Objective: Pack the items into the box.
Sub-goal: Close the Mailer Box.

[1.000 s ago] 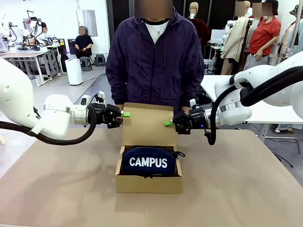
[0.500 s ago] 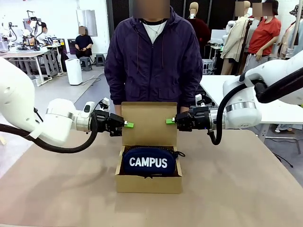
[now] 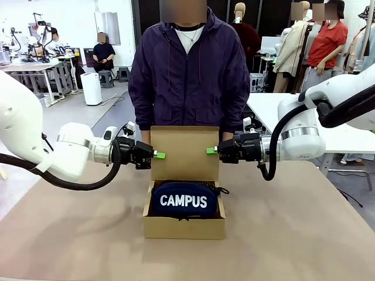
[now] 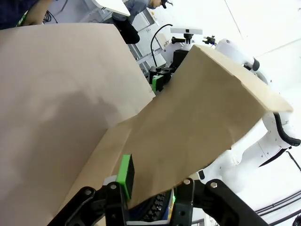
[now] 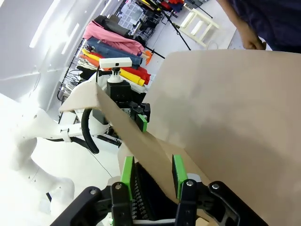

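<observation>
From the front camera I see the box (image 3: 184,218) sitting on the bench (image 3: 70,234) at its middle, with the navy pouch (image 3: 184,200) lettered "CAMPUS" lying inside it and its flap lid (image 3: 184,152) standing upright at the back. The left gripper (image 3: 158,155) meets the lid's left edge and the right gripper (image 3: 211,150) meets its right edge, both at about mid-height, green pads at the cardboard; from here I cannot tell whether the fingers straddle the edge or only touch it. A person in a dark purple jacket (image 3: 187,70) stands just behind the lid. My left wrist camera adds what the front does not: the lid (image 4: 197,122) runs down between this gripper's (image 4: 150,188) two fingers, one green pad (image 4: 125,174) against its face, so the fingers are grasping the lid's edge. Beyond the lid's far edge I see the other gripper's green pad (image 4: 154,83). My right wrist camera shows the same from the other side: the lid's (image 5: 225,117) edge passes between the two green pads (image 5: 127,170) of the right gripper (image 5: 153,172), which is clamped on the lid, and the left gripper's pad (image 5: 142,122) shows at the far edge. The person's hand (image 5: 251,41) appears past the top of the lid.
</observation>
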You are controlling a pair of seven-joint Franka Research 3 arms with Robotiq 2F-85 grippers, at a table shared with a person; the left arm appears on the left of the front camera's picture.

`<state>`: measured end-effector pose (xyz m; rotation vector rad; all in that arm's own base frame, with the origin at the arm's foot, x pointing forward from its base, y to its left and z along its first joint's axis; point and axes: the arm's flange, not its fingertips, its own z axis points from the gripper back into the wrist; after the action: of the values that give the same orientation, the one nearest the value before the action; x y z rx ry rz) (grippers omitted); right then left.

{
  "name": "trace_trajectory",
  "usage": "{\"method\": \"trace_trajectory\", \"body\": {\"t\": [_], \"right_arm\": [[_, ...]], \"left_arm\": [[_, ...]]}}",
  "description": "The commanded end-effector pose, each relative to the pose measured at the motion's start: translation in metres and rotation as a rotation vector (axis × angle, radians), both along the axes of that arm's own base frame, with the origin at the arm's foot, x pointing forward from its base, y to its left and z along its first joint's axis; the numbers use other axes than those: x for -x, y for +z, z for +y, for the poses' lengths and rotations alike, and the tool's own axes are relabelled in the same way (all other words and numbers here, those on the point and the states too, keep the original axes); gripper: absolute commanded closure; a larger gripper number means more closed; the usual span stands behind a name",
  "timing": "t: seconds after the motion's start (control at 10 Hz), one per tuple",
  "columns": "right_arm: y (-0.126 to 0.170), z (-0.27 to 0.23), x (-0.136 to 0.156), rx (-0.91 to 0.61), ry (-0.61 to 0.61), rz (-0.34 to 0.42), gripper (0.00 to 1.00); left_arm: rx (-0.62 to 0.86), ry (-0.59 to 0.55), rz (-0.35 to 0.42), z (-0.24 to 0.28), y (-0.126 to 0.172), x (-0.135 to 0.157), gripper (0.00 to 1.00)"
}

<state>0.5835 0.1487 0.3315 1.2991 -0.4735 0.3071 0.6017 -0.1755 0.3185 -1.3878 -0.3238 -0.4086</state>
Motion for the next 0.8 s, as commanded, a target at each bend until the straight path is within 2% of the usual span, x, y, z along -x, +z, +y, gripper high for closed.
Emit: {"method": "trace_trajectory", "body": {"t": [0.0,0.1,0.2,0.5,0.6,0.7], "right_arm": [[0.002,0.003,-0.003,0.006,-0.001,0.002,0.56],[0.000,0.000,0.000,0.000,0.000,0.000,0.56],[0.006,0.005,0.006,-0.003,0.019,-0.087,0.56],[0.023,0.005,0.043,-0.047,0.038,-0.347,0.56],[0.025,0.007,0.056,-0.063,0.056,-0.427,0.56],[0.024,0.009,0.067,-0.015,0.027,-0.496,0.56]], "left_arm": [[0.005,-0.010,0.004,-0.001,0.002,-0.001,0.56],[0.000,0.000,0.000,0.000,0.000,0.000,0.56],[0.022,-0.017,-0.166,-0.006,0.011,0.007,0.56],[0.032,-0.055,-0.511,-0.018,0.043,0.042,0.56],[0.044,-0.084,-0.585,-0.022,0.046,0.054,0.56],[0.046,-0.097,-0.625,-0.024,0.046,0.063,0.56]]}}
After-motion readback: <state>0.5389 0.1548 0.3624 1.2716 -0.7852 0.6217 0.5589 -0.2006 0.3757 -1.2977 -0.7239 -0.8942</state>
